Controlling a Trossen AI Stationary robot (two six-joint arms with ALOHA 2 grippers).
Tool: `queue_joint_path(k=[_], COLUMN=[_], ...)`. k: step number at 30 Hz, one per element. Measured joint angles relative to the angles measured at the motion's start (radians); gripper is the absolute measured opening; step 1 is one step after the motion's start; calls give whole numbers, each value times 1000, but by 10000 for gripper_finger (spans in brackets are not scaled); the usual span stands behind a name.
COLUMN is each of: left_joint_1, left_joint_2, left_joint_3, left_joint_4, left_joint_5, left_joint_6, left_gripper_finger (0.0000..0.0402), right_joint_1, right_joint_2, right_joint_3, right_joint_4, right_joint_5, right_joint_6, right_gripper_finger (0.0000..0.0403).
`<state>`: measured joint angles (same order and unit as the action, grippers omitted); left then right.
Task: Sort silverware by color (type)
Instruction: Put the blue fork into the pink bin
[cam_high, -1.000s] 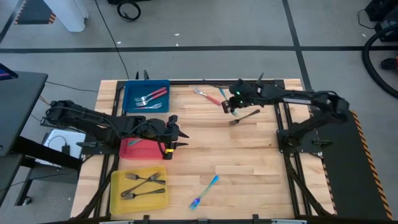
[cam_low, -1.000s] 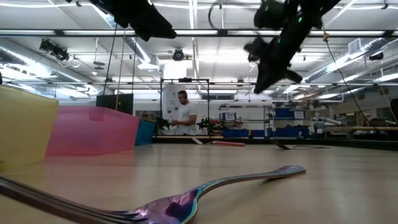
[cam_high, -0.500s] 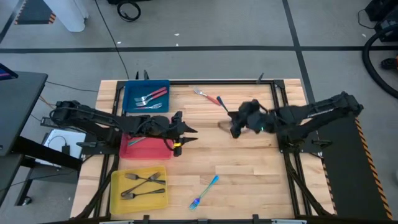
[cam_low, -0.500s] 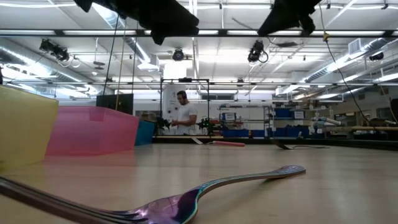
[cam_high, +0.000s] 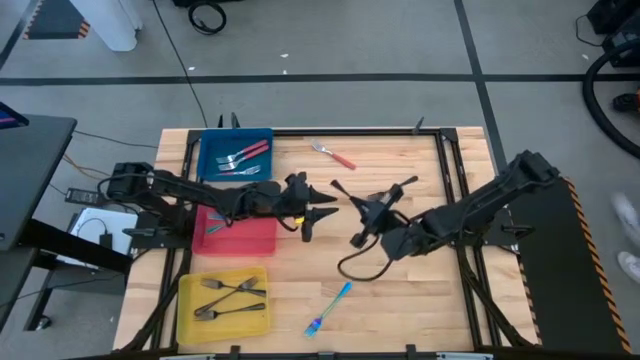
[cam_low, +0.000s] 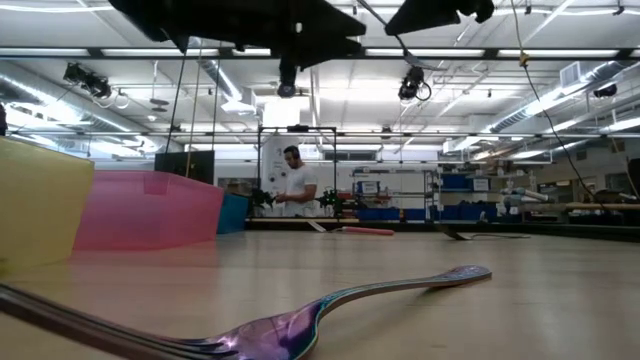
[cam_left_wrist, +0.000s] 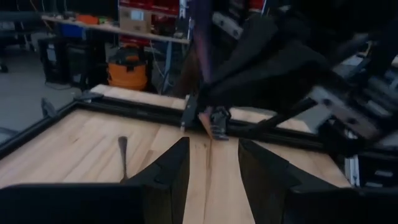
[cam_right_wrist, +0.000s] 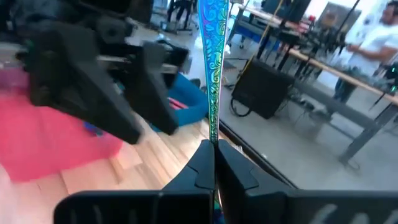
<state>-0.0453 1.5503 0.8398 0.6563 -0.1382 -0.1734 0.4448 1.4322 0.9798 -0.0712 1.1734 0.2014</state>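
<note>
Blue-handled utensil (cam_right_wrist: 213, 56) seemingly upright in right gripper (cam_right_wrist: 214, 163)

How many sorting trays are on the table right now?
3, in a row down the left side of the table: the blue tray at one end, the red tray in the middle, the yellow tray at the other end. None appears hidden.

— Any lettering, label or number you can make out from where you hang?

— None. I find no readable word, brand, digit or sign on anything before me, nor in the room beyond the table.
</note>
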Motion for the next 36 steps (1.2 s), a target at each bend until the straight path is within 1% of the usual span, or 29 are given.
queue_joint_path(k=[2, 8, 13, 18, 20, 25, 29, 32, 36], left_joint_1=[1, 1, 3, 2, 2, 2, 4, 4, 3], left_joint_2=[4, 16, 17, 17, 17, 17, 17, 17, 16], left_joint_3=[-2, -2, -2, -2, -2, -2, -2, -2, -2], left_joint_4=[17, 47, 49, 50, 49, 49, 50, 47, 40], left_joint_5=[-1, 0, 3, 4, 5, 6, -3, -5, 2], left_joint_6=[0, 1, 1, 1, 1, 3, 11, 47, 53], left_gripper_finger=[137, 137, 137, 137, 137, 137, 137, 128, 100], right_joint_1=[1, 9, 18, 21, 20, -5, -27, -30, -30], right_joint_2=[35, 97, 104, 104, 104, 112, 149, 162, 169], right_joint_3=[0, 0, 0, 0, 0, -3, -7, -8, -8], right_joint_4=[67, 155, 169, 172, 171, 183, 197, 228, 270], right_joint_5=[9, 9, -26, -36, -59, -177, -201, -201, -197], right_joint_6=[-42, -91, -66, -47, -29, 26, 13, -27, -72], right_gripper_finger=[8, 8, 8, 8, 8, 9, 9, 9, 9])
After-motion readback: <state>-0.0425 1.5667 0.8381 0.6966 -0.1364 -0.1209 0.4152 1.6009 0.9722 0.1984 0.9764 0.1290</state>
